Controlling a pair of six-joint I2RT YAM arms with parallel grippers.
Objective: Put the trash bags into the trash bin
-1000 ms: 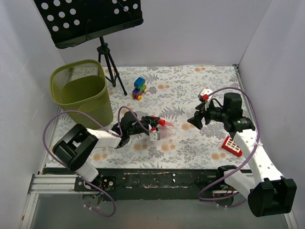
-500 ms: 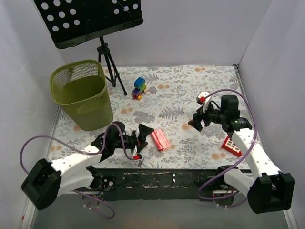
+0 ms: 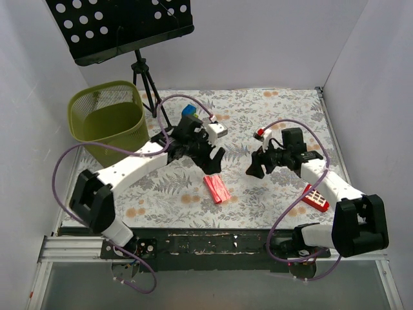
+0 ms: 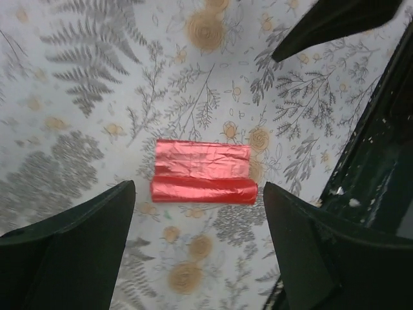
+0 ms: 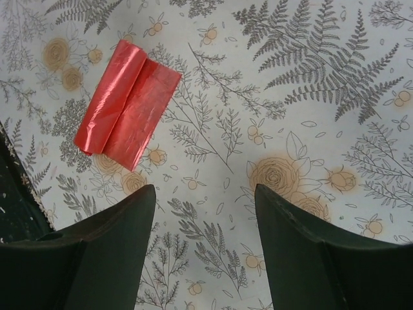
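The trash bag (image 3: 217,188), a flat red roll of crinkly film, lies on the flowered tablecloth near the front middle. My left gripper (image 3: 208,160) hangs above and just behind it, open; in the left wrist view the bag (image 4: 203,172) shows between the two spread fingers (image 4: 77,239), untouched. My right gripper (image 3: 257,166) is open to the right of the bag, empty; its wrist view has the bag (image 5: 126,103) at the upper left, clear of the fingers (image 5: 97,245). The olive-green mesh trash bin (image 3: 110,126) stands at the far left.
A black perforated music stand (image 3: 122,26) on a tripod (image 3: 150,90) stands behind the bin. A small toy train (image 3: 188,111) sits behind the left arm. A red block with white squares (image 3: 316,197) lies by the right arm. White walls enclose three sides.
The left gripper let the bag go onto the cloth, pulled back to the near edge, then swung up over the bag, open. The right gripper shifted left toward the bag.
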